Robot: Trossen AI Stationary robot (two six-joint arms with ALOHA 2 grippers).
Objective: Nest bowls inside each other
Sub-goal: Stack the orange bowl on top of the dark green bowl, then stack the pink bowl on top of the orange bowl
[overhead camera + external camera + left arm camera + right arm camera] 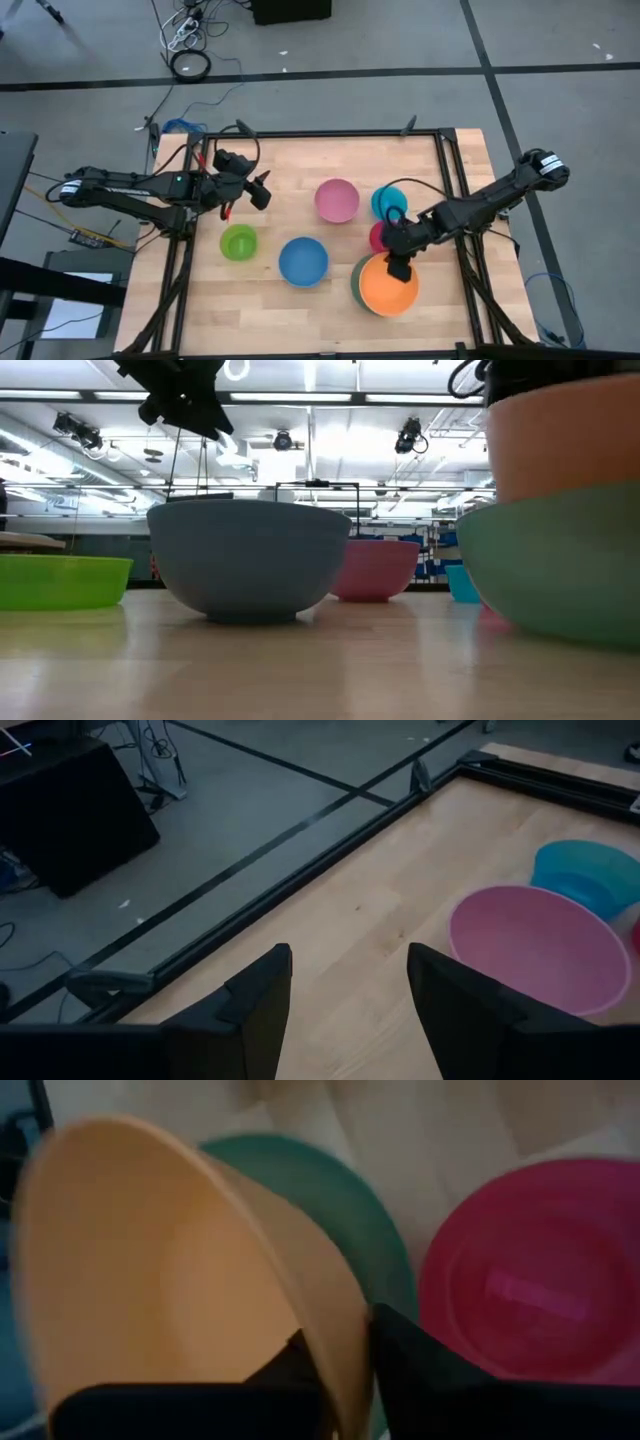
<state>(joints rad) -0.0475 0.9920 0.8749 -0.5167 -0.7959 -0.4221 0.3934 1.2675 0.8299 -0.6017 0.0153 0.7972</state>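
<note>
The orange bowl (390,288) is held tilted over the dull green bowl (356,275) at the near right. My right gripper (398,265) is at the orange bowl's far rim, shut on it. A magenta-red bowl (378,237) and a cyan bowl (385,200) stand just beyond it. The pink bowl (337,200), blue bowl (303,261) and lime green bowl (238,242) each rest upright on their bases on the table. My left gripper (348,990) hovers open at the far left, above the table, holding nothing. My right gripper has the orange bowl's rim (345,1380) between its two fingers, one finger (295,1365) inside the bowl and one (410,1360) outside. The fingers slant down from the far side onto the rim's far edge. The bowl is still above the dull green bowl (340,1210).
The table's black frame (440,160) runs along the far and right edges. Bare wood lies between the lime green bowl and the pink bowl. Cables lie on the floor beyond the table.
</note>
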